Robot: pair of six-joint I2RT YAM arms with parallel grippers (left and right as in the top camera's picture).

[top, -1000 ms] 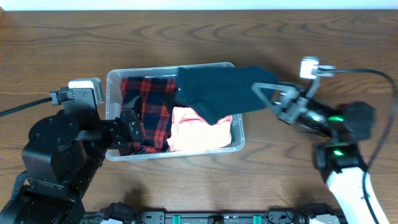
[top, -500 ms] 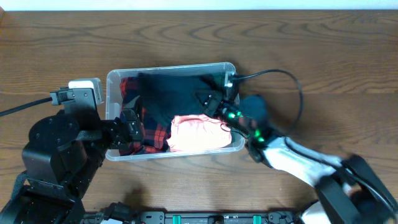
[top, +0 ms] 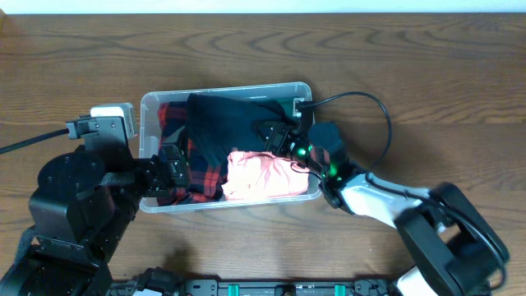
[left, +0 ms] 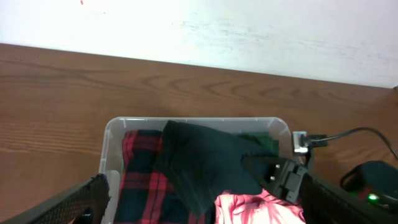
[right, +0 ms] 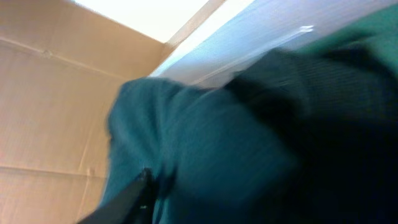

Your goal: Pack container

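The container (top: 226,90) is a clear plastic bin in the middle of the table, seen also from the left wrist (left: 199,120). It holds a red plaid garment (top: 201,173) on the left, a pink garment (top: 263,177) at the front right and a dark teal garment (top: 222,123) draped over both. My right gripper (top: 275,136) is down inside the bin's right half, pressed into the teal cloth (right: 205,143); its jaws are partly open. My left gripper (top: 174,171) hangs open over the bin's left wall, holding nothing.
The wooden table (top: 411,66) stretches around the bin on all sides. A black cable (top: 362,97) loops from the right wrist past the bin's right rim. A white wall runs behind the table, and cardboard (right: 56,93) shows in the right wrist view.
The right arm swung left from outside the bin and dropped into it, bringing the teal garment along. That garment hung over the right rim before; now it lies inside.
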